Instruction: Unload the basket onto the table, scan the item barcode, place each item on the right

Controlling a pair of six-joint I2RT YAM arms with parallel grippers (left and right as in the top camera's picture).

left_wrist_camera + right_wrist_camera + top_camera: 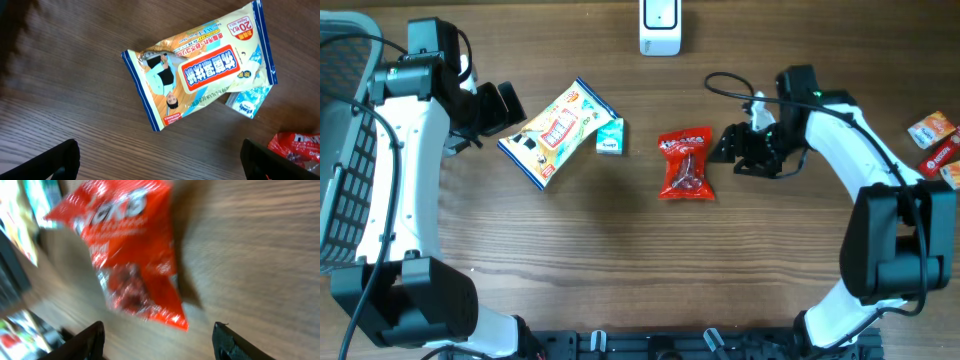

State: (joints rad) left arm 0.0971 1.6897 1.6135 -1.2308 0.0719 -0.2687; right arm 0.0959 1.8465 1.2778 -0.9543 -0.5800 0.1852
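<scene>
Lying flat on the wooden desk (620, 240), the red snack packet (685, 163) sat near the middle, below and slightly right of the white scanner (660, 25) that stood at the far edge. The right fingers (735, 145) hovered just beside the packet's right side, parted to a moderate gap and holding nothing. From the right wrist camera the two dark fingers (87, 340) framed the bottom of the view. The red packet (127, 255) was beyond them on the desk, blurred, so its print could not be read. No barcode could be made out on it in any view.

On the other side, the left fingers (505, 105) were spread wide and empty, just beside the upper left corner of a wipes pack (558, 132). That pack lay at a slant with its blue-edged face up. A small teal packet (610, 137) touched its right end, and in the left wrist view the teal packet (247, 100) was partly tucked under the wipes pack (200, 75). The left fingers (55, 162) showed only as dark tips in the lower corners there, well apart, with a sliver of the red packet (295, 147) at the lower right.

A wire basket (340, 150) stood at the desk's left edge, and a few small packets (932, 130) lay at the far right edge.
</scene>
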